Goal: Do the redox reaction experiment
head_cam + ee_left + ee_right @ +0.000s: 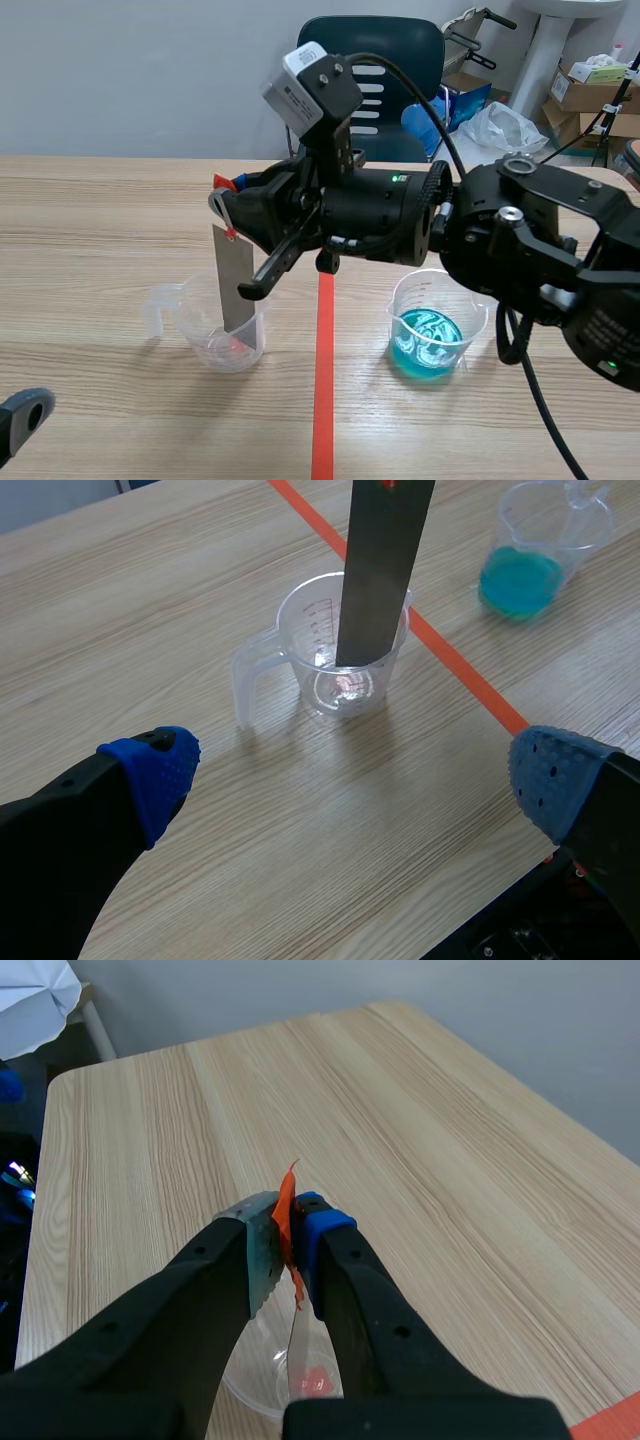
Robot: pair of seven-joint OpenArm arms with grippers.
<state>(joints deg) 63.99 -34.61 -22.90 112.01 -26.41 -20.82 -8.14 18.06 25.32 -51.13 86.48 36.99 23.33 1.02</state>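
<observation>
My right end effector (288, 1240) pinches the strip (236, 285) by its red-taped top, its lower end inside the clear cup (200, 332); the left end effector (352, 775) is spread, and dipping into the blue cup (401, 310) seems yet to do.

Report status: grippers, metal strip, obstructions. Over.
Right gripper shut on metal strip, lower end inside clear cup. Left gripper open, holding nothing. Blue-liquid cup stands apart; nothing obstructing.
</observation>
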